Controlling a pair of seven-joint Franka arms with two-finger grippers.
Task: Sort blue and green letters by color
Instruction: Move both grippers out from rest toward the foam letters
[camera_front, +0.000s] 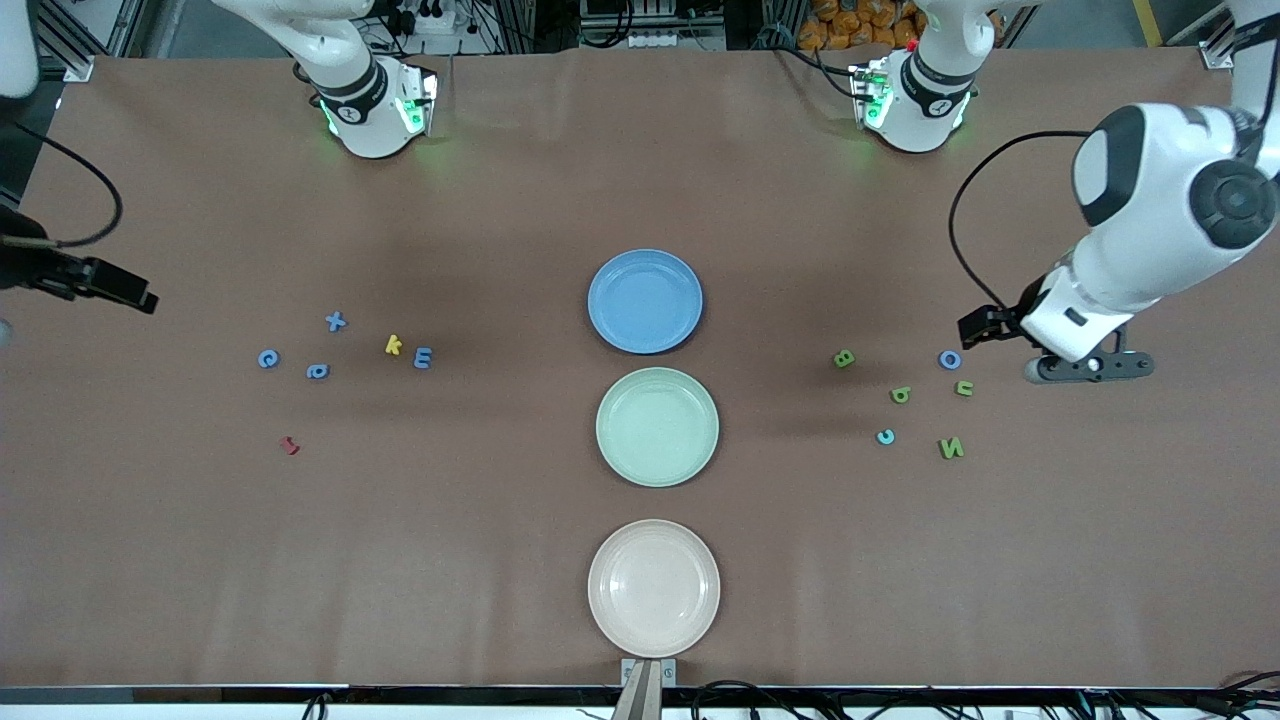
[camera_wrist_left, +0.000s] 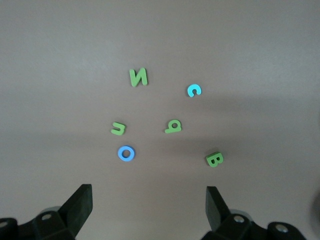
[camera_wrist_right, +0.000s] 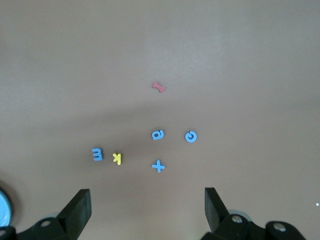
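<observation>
Green letters (camera_front: 951, 448): I count 4 chunky olive ones lying flat toward the left arm's end, the N nearest the front camera, the B (camera_front: 844, 358) farthest.
Blue letters (camera_front: 317, 371): 4 toward the right arm's end, 2 more among the greens (camera_front: 949, 360).
Left gripper (camera_wrist_left: 147, 205): fingers spread wide, holding nothing, over the table beside the blue o.
Right gripper (camera_wrist_right: 147, 207): I see it spread, empty, above its cluster.
Axis: letters turned every way.
</observation>
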